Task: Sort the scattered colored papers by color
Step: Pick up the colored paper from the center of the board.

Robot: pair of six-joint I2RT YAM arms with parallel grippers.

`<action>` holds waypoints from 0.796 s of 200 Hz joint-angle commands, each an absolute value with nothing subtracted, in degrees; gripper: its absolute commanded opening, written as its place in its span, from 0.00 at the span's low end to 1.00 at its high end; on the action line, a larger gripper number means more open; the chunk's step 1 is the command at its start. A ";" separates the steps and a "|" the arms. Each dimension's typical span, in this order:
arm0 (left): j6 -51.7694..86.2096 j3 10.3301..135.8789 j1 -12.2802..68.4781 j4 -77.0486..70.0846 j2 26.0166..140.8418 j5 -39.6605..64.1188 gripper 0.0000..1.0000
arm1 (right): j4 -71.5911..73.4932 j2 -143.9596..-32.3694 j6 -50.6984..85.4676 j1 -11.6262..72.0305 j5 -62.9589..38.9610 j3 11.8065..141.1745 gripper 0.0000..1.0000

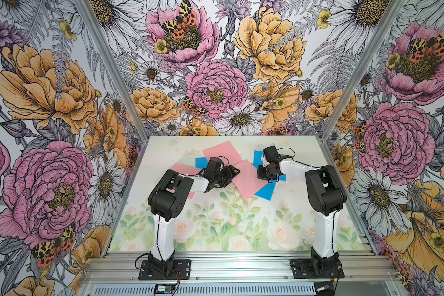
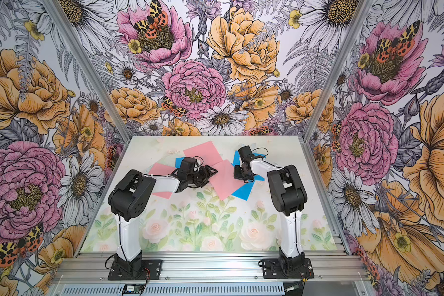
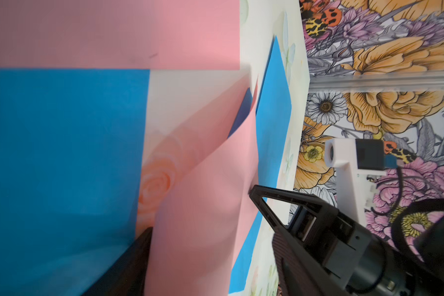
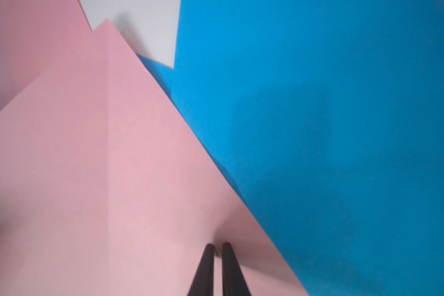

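The right claw (image 4: 218,247), pressed almost together, pinches the middle pink paper (image 1: 248,183), which lies partly over a blue paper (image 1: 268,192) on the far half of the bench (image 1: 215,225). The left claw (image 1: 232,173) hangs spread at that pink paper's opposite edge. The other pink papers (image 1: 222,151) and blue papers (image 1: 200,162) lie scattered close by.

From above the near edge, my two top views look down across the whole pastel floral-printed table surface (image 1: 241,225); both wrist cameras press close over the same light pink square paper sheet (image 3: 203,210) mid-table, from its left and right.
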State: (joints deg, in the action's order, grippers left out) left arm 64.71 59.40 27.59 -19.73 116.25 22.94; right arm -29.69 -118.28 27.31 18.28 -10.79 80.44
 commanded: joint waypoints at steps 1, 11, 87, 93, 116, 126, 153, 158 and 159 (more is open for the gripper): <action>76.69 54.02 28.12 -26.46 119.07 22.26 0.75 | -34.19 -120.33 26.20 18.45 -10.81 77.78 0.11; 80.41 53.17 28.44 -31.38 120.89 22.50 0.75 | -34.25 -120.39 25.97 18.45 -10.90 77.85 0.11; 103.10 45.10 30.55 -50.96 128.00 15.36 0.75 | -34.29 -119.80 24.79 17.71 -10.99 76.57 0.11; 106.27 44.39 31.46 -54.15 129.29 14.16 0.75 | -34.28 -119.84 24.63 17.71 -10.99 76.47 0.11; 111.28 44.20 33.40 -60.98 133.06 11.18 0.75 | -34.28 -119.93 24.40 17.39 -11.31 76.50 0.11; 110.46 44.81 33.40 -59.79 133.94 11.51 0.75 | -34.36 -119.85 24.18 17.20 -11.53 76.63 0.11; 111.81 43.21 33.47 -59.58 133.48 9.83 0.73 | -34.54 -119.27 23.56 16.67 -11.60 76.39 0.11; 111.53 42.62 33.49 -59.11 132.61 9.29 0.73 | -34.54 -119.12 23.48 16.52 -11.52 76.20 0.11; 111.44 42.53 33.49 -58.82 132.40 9.21 0.73 | -34.54 -119.06 23.47 16.52 -11.47 76.20 0.11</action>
